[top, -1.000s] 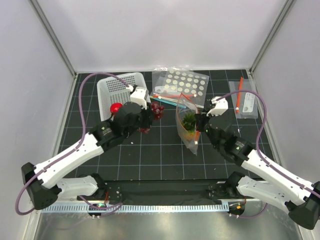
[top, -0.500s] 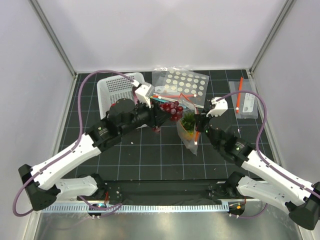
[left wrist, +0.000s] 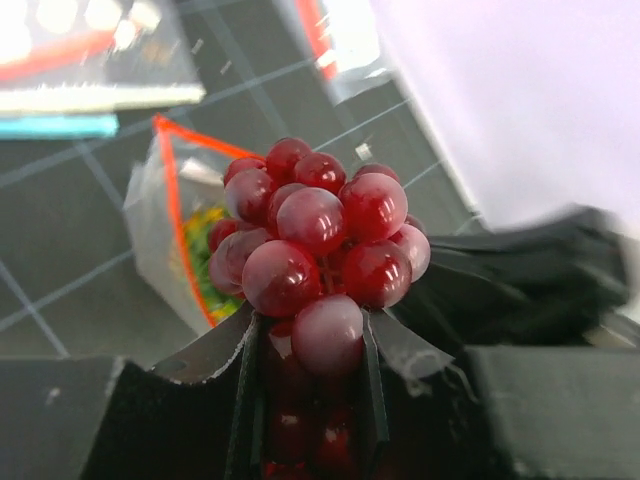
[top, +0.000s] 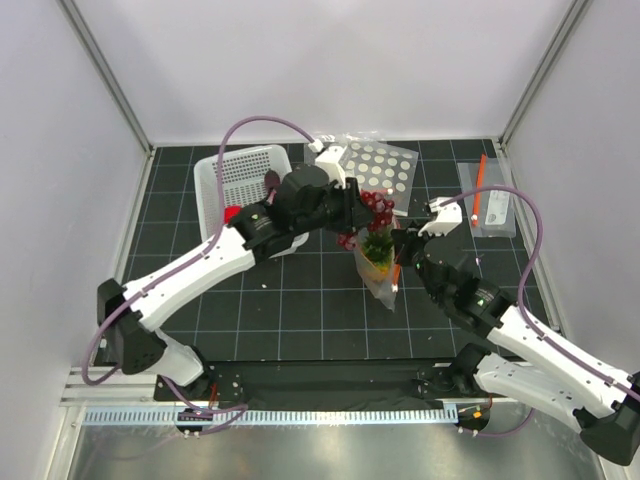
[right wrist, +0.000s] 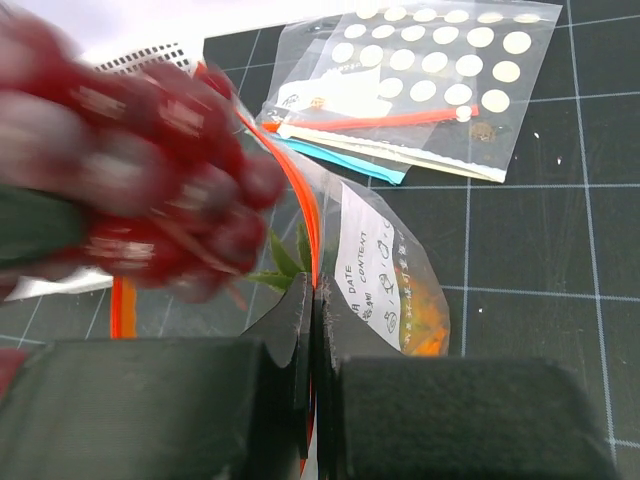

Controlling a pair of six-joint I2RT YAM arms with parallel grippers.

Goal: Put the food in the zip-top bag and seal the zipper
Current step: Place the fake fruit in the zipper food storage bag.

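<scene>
Top external: left gripper (top: 356,212) is clamped on the grape bunch (top: 374,210), which hangs in the air right above the mouth of the zip-top bag (top: 381,278). Right gripper (top: 401,246) is pinched shut on the bag's rim, holding it upright on the table (top: 300,300). Pineapple (top: 377,246) already inside the bag. Apple (top: 232,213) is well apart to the left, at the near edge of the white basket (top: 222,172), half hidden by the arm; in it or beside it, can't tell. Only this view shows the apple.

Left wrist alone shows the grip: two fingers on the lower grapes, bag mouth gaping behind.

Right wrist alone shows jaws flat together on the plastic just beside the zipper (right wrist: 303,205); grapes blurred there.

Count: 1 grape bunch, 1 apple, 1 pineapple, 1 basket, 2 grippers, 3 bags: the zip-top, a dotted bag (top: 380,165), a labelled bag (top: 492,208).
</scene>
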